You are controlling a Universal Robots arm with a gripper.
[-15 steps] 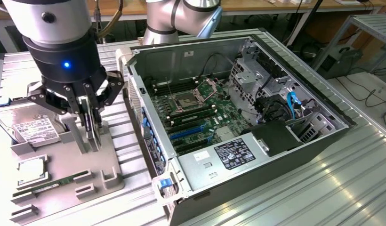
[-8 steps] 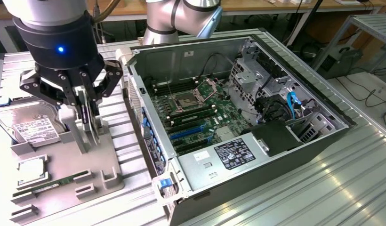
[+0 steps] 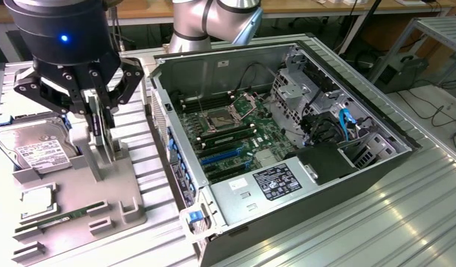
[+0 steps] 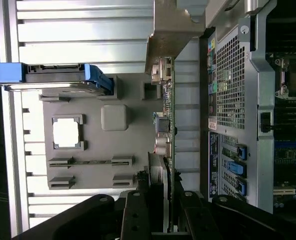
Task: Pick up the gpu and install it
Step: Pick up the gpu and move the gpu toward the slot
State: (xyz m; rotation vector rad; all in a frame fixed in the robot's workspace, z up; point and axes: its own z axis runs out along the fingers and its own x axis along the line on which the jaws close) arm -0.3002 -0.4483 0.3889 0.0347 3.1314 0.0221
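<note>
Green board on edge: your gpu [image 3: 102, 130] stands upright in the grey holder [image 3: 102, 189] at the exterior view's left, straight below the gripper [image 3: 92, 108], whose jaws look clamped on its top edge. The holder also keeps a hard drive [image 3: 31, 147], CPU [image 3: 36, 200] and RAM [image 3: 61, 218]. The open case [image 3: 302, 222], with its blue slots [image 3: 217, 157], lies just right of it.

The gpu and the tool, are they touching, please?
Touching: the exterior view shows the tool closed on both sides of the upright gpu.
</note>
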